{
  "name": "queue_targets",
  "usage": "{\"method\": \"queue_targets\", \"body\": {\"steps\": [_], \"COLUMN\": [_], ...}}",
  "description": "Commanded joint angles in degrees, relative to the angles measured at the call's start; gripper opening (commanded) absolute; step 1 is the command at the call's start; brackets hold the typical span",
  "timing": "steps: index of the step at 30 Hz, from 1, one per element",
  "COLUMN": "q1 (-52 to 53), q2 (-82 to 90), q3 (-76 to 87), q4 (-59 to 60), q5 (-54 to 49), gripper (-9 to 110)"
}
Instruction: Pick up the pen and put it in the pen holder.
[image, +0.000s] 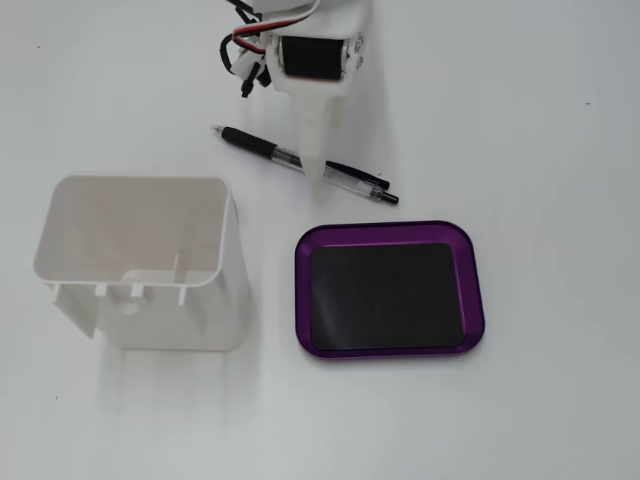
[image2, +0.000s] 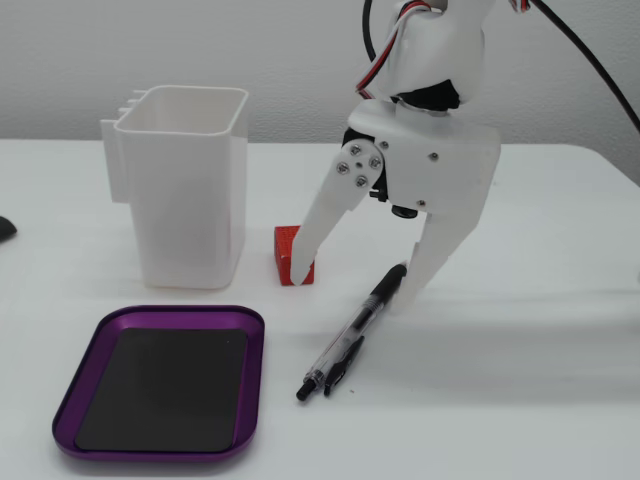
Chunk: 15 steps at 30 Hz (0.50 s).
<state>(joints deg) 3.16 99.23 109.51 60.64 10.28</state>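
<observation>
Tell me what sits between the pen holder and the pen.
In a fixed view, a small red block stands between the pen holder and the pen.

Clear pen w/ black grip, flat on table, white pen holder upright nearby

A flat purple-rimmed tray with a black centre lies on the white table. In the lower fixed view a small red block stands beyond the tray, near it.
</observation>
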Motion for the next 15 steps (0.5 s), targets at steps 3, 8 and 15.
{"method": "queue_targets", "body": {"steps": [3,8,15], "q1": [3.3,5.3,4.4], "q2": [0.2,0.1,0.1], "q3": [-1.9,-0.6,1.3], "q4": [-1.2,-3.3,-2.9], "q5": [3.2,4.7,6.5], "gripper": [25,25,25]}}
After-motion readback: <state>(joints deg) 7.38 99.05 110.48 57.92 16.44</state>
